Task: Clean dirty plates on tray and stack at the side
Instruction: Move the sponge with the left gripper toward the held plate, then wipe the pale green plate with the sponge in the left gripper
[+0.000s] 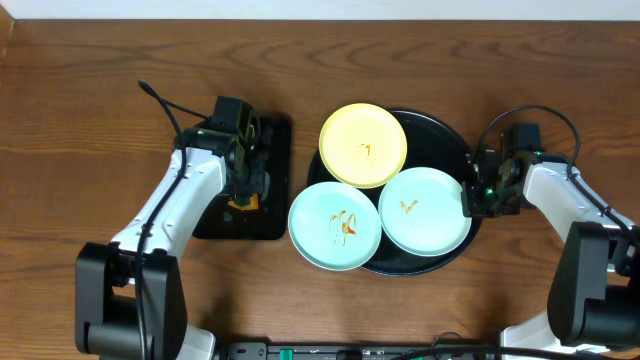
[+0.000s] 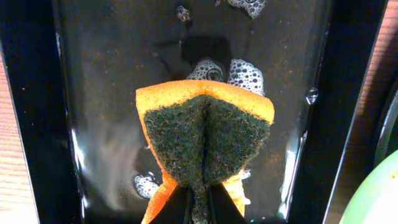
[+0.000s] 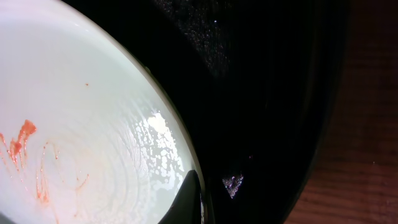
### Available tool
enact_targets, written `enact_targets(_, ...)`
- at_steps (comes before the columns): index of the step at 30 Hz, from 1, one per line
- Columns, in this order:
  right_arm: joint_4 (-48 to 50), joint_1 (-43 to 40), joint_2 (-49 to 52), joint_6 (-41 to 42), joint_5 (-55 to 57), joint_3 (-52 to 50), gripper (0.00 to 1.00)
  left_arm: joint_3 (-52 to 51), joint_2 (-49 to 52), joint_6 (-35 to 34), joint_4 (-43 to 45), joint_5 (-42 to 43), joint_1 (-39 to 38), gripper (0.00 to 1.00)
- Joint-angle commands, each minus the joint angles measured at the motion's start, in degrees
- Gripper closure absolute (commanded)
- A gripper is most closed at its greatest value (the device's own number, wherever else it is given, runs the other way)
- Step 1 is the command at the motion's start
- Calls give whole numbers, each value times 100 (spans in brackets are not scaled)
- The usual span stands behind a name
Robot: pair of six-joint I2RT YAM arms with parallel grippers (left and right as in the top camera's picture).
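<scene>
Right fingertip (image 3: 189, 200) on mint plate (image 3: 81, 124) rim, sponge (image 2: 205, 134) pinched in left gripper (image 2: 199, 208)

Both arms share one build: smooth white links joined by black joint housings. The left arm (image 1: 170, 200) has a boxy black link behind its white forearm, and the right arm (image 1: 565, 190) has a matching link (image 1: 590, 300). A thin black cable (image 1: 160, 100) loops off the left wrist, and another (image 1: 535, 109) arcs over the right wrist. A small green light (image 1: 487, 190) glows on the right wrist's black housing. The left gripper (image 2: 198, 202) has two narrow matte-black fingers that taper towards their tips. The right gripper (image 1: 476, 198) is black too; its wrist view shows only one pointed black fingertip (image 3: 189, 198).
</scene>
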Motion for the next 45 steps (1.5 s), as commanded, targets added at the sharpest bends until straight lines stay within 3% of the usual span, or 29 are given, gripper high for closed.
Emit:
enact_targets(1,-4,74,66,68,-28,26,99,87,-15,-76,-13,-33,-2,92)
enact_targets(10,-2,74,66,70,-31,26,99,376,-525,-83,385,1541,-376,92)
enact_targets(17,-2,74,66,68,-162,26,99,378,-560,-1331,1193,1539,-1484,93)
enact_targets(24,-7,74,66,68,-164,26,99,413,-282,-1792,2253,1513,-2680,92)
enact_targets(34,-52,74,66,68,-177,26,99,413,826,-2868,3473,1523,-3676,92)
enact_targets(45,-50,74,66,68,-177,26,99,413,1779,-2918,4277,1471,-4559,92)
